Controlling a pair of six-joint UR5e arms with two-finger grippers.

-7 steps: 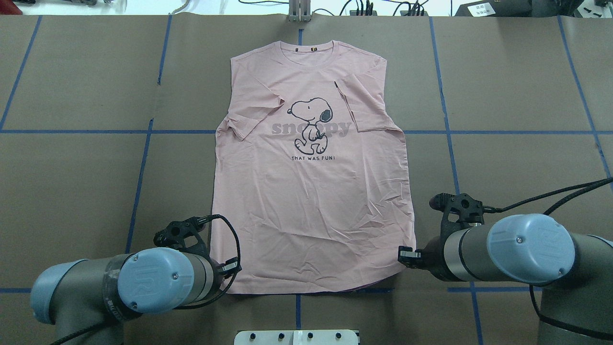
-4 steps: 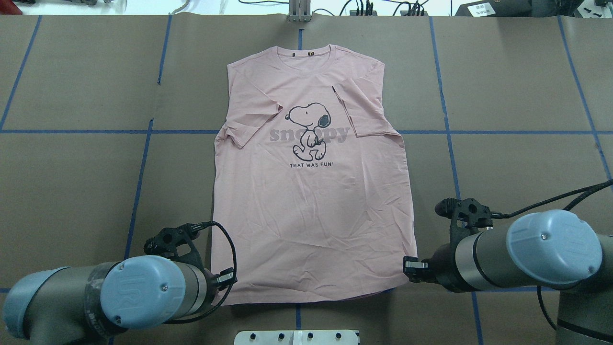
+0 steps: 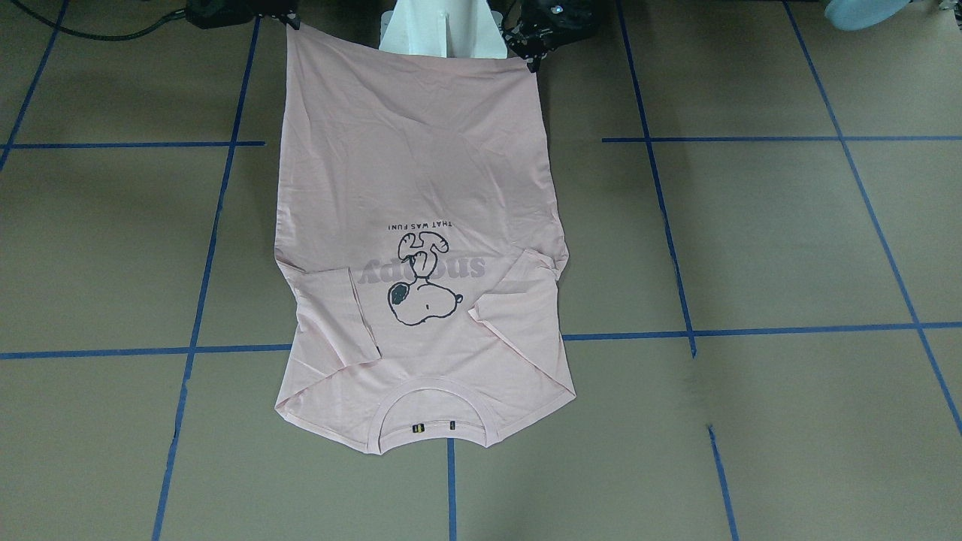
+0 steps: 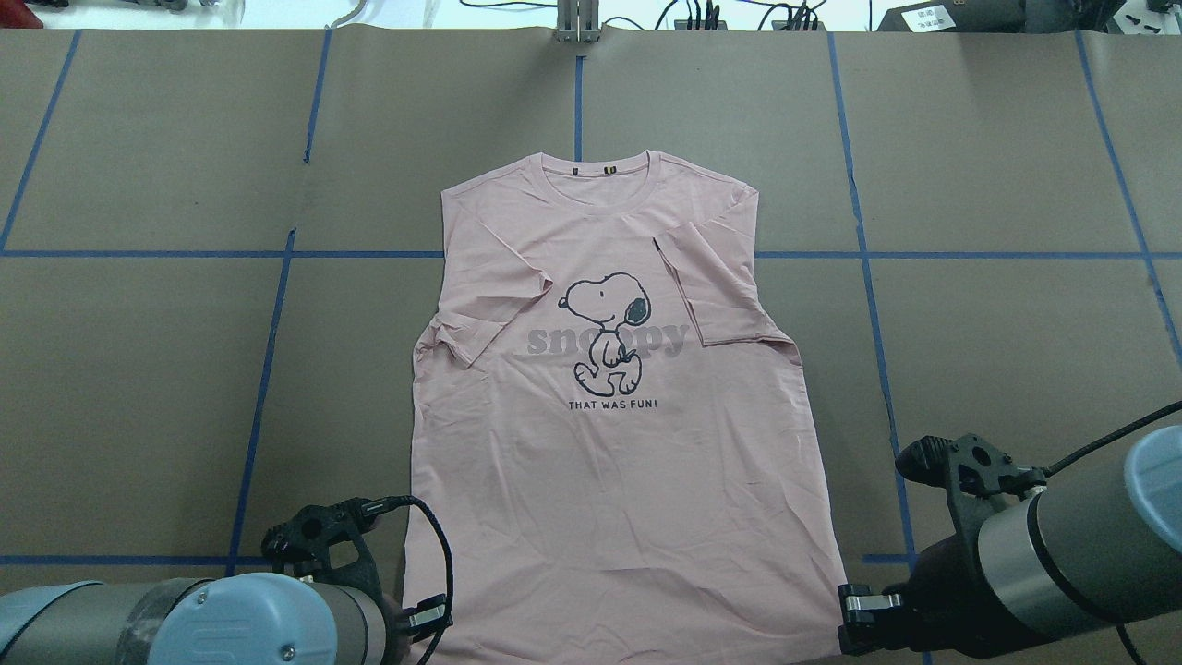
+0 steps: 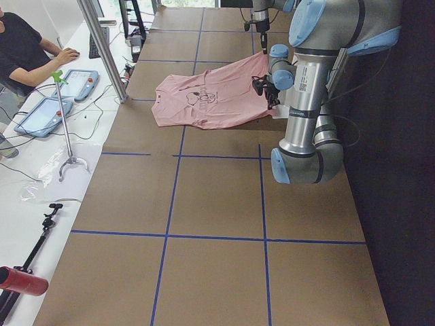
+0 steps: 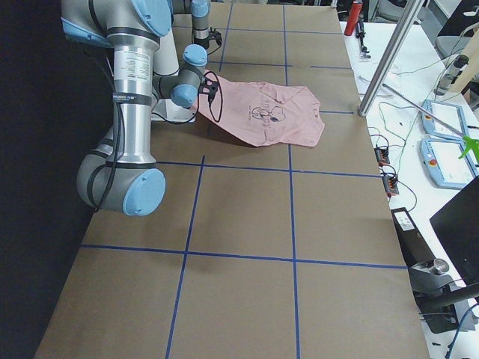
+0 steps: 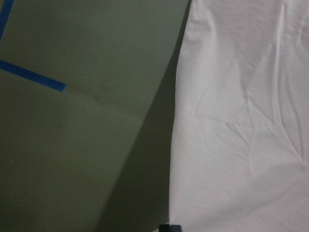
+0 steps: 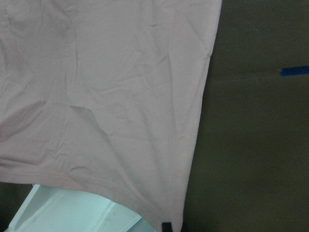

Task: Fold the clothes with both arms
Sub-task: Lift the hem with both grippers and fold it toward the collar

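Observation:
The pale pink Snoopy T-shirt (image 4: 609,462) lies face up on the brown table, collar far from me and both sleeves folded inward. It also shows in the front-facing view (image 3: 421,188). My left gripper (image 4: 427,617) is shut on the hem's left corner. My right gripper (image 4: 854,610) is shut on the hem's right corner. In the front-facing view the left gripper (image 3: 530,56) and right gripper (image 3: 289,19) hold the hem raised over the pedestal. The wrist views show pink cloth (image 7: 241,121) (image 8: 111,96) running to the fingertips.
The white pedestal base (image 3: 440,34) stands under the raised hem. Blue tape lines (image 4: 268,351) cross the brown table cover. An operator (image 5: 20,47) sits at a side bench with tablets (image 5: 41,115) and a metal post (image 5: 102,47).
Both grippers have drawn back toward the robot's base, dragging the shirt with them. The collar has slid from the far edge to nearer the table's middle.

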